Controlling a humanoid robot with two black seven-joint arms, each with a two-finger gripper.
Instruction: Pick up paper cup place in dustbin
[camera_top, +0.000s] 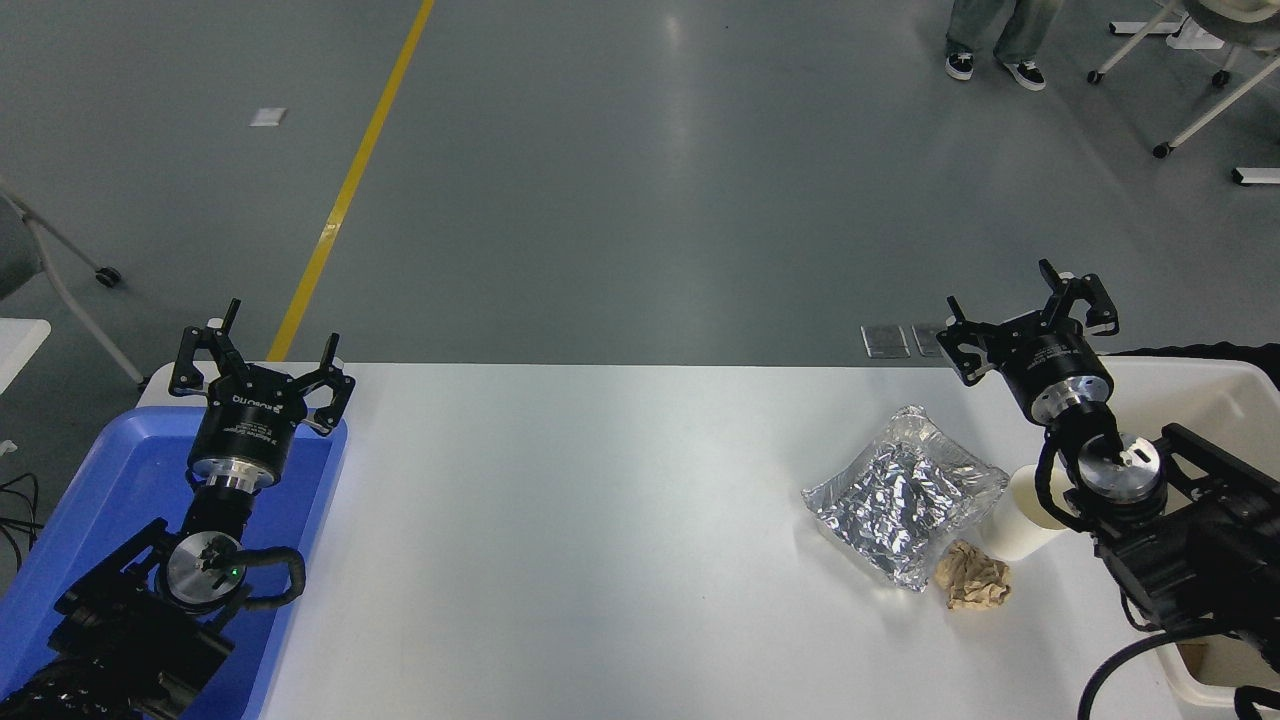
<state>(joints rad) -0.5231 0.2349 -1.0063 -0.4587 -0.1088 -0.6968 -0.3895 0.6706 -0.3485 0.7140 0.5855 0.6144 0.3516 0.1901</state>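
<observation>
Though inverted, ROBOTIQ, left end effector (262, 345)

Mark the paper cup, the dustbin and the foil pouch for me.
paper cup (1022, 520): head view, visible left side wall.
dustbin (1190, 372): head view, far rim.
foil pouch (903, 492): head view, crinkled middle.

The white table (600, 540) carries five items. At 9 o'clock, a blue tray (60, 540) overhangs the left edge. At 3 o'clock, a crinkled silver foil pouch (900, 495) lies flat. At the pouch's 5 o'clock, touching its corner, lies a crumpled tan paper ball (973, 577). At the pouch's 3 o'clock, just beside it, stands a cream-white paper cup (1022, 520), partly hidden. At the far right edge sits the off-white dustbin (1200, 400), a large tub with a rounded rim.
</observation>
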